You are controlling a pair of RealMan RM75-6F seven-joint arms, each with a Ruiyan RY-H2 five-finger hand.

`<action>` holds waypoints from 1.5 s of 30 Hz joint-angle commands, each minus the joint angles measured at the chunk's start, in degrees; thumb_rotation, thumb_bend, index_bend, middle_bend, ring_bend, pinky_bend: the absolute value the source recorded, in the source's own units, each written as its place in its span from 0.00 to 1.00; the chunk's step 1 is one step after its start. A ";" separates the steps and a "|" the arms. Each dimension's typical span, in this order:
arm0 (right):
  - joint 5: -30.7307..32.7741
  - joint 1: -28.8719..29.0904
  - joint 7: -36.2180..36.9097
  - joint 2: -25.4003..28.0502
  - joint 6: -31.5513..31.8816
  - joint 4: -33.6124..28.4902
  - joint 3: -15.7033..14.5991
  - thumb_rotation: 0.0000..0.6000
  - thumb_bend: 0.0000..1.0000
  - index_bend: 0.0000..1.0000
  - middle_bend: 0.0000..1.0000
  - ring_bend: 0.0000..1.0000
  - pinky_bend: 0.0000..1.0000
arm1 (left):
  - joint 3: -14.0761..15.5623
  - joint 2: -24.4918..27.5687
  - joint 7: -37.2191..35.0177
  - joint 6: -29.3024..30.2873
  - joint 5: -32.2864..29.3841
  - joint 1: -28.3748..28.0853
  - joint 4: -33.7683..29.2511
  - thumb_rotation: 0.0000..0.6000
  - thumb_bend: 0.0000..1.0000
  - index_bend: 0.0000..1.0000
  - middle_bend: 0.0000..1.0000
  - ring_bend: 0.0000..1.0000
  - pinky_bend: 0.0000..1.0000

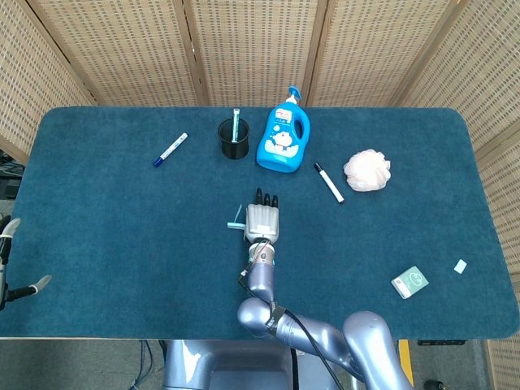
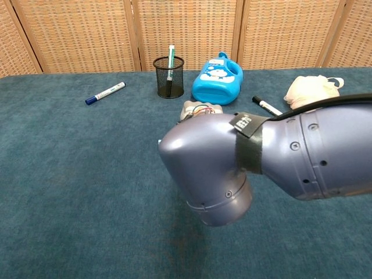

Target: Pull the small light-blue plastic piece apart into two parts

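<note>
Here the right hand (image 1: 262, 223) lies beside the light-blue piece (image 1: 237, 220) — grip unclear; left hand (image 1: 6, 272) barely visible

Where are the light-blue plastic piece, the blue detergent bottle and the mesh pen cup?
light-blue plastic piece (image 1: 237, 220): head view, on its stem left of the robot hand.
blue detergent bottle (image 1: 283, 140): head view, on its label.
mesh pen cup (image 2: 168, 77): chest view, on its front wall.

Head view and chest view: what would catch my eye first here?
In the chest view, the big grey arm fills the foreground. From above, its right hand rests mid-table beside a small light-blue piece. Behind stand a bright blue bottle and a black mesh cup.
</note>
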 commanded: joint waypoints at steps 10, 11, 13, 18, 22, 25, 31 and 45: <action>-1.10 -0.86 0.58 0.19 -1.12 -0.19 -0.50 1.00 0.54 0.62 0.02 0.00 0.00 | 0.04 -0.14 0.37 -0.16 -0.03 -0.13 0.02 1.00 0.00 0.00 0.00 0.00 0.00; -1.22 -0.94 0.64 0.21 -1.22 -0.17 -0.61 1.00 0.54 0.63 0.02 0.00 0.00 | 0.05 -0.16 0.41 -0.18 -0.05 -0.15 0.02 1.00 0.00 0.00 0.00 0.00 0.00; -1.52 -1.19 0.87 0.33 -1.43 -0.27 -0.78 1.00 0.54 0.64 0.03 0.00 0.00 | 0.07 -0.25 0.50 -0.19 -0.10 -0.14 0.06 1.00 0.00 0.00 0.00 0.00 0.00; -4.71 -1.84 2.94 0.92 -1.01 -0.62 -2.13 1.00 0.56 0.67 0.06 0.00 0.00 | 0.05 -0.38 0.78 -0.21 -0.12 -0.21 0.06 1.00 0.00 0.00 0.00 0.00 0.00; -7.98 -3.25 5.44 1.98 -0.57 -2.24 -3.64 1.00 0.57 0.68 0.07 0.00 0.00 | 0.02 -0.53 0.97 -0.38 -0.18 -0.36 0.16 1.00 0.00 0.00 0.00 0.00 0.00; -10.52 -4.62 7.15 3.16 -0.14 -4.00 -5.04 1.00 0.57 0.68 0.07 0.00 0.00 | -0.10 -0.52 1.04 -0.44 -0.14 -0.52 0.12 1.00 0.00 0.00 0.00 0.00 0.00; -15.01 -7.32 8.95 6.33 0.46 -8.40 -8.03 1.00 0.57 0.68 0.07 0.00 0.00 | -0.83 -0.07 1.57 -0.66 0.50 -1.53 0.27 1.00 0.00 0.00 0.00 0.00 0.00; -25.35 -11.40 13.25 14.69 0.92 -20.71 -12.65 1.00 0.57 0.68 0.08 0.00 0.00 | -7.00 -1.78 0.41 -5.20 7.70 -14.08 13.70 1.00 0.00 0.13 0.35 0.42 0.35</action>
